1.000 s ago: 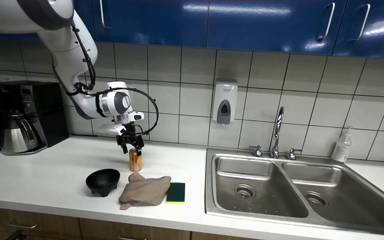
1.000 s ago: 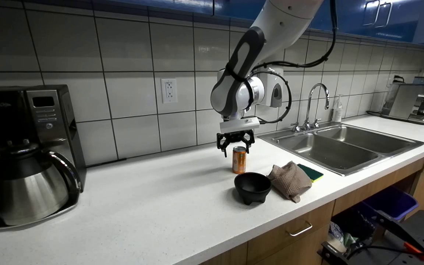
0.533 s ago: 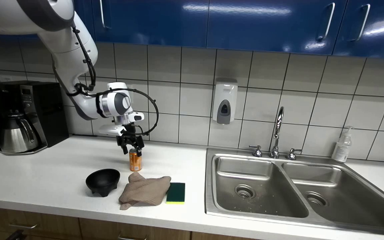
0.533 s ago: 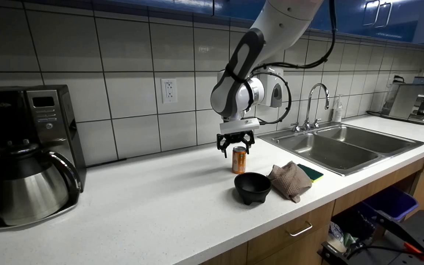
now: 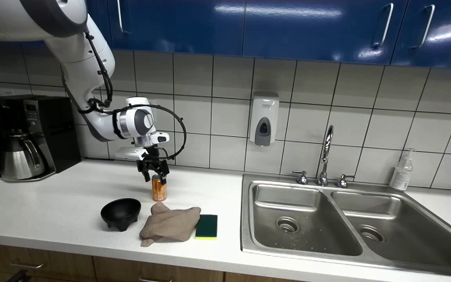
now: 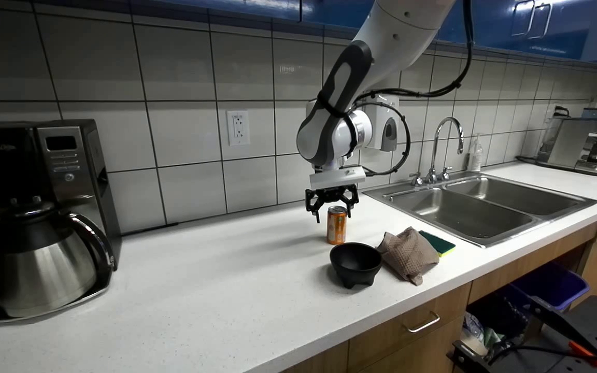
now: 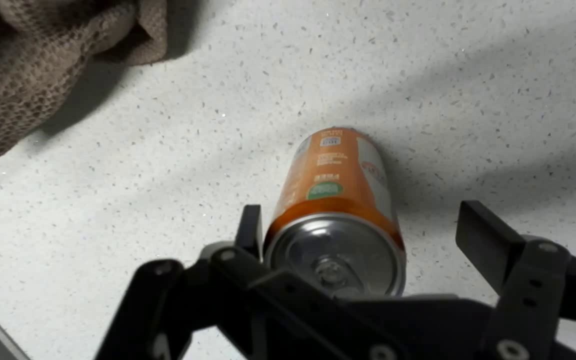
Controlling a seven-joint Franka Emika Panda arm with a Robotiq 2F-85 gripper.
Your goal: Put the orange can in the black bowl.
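Currently your claw (image 7: 360,230) gapes wide, empty | orange can (image 7: 337,200) upright between its fingers (image 7: 488,245), lower centre, wrist view | black bowl (image 5: 119,217) unfilled, lower left in an exterior view | approach seems nearly done; grasp, placing remain

Gripper (image 6: 333,217) very slightly lower

In an exterior view, the orange can (image 6: 336,228) stands upright, the gripper (image 6: 333,217) spread astride its top, the black bowl (image 6: 355,265) just in front of it.
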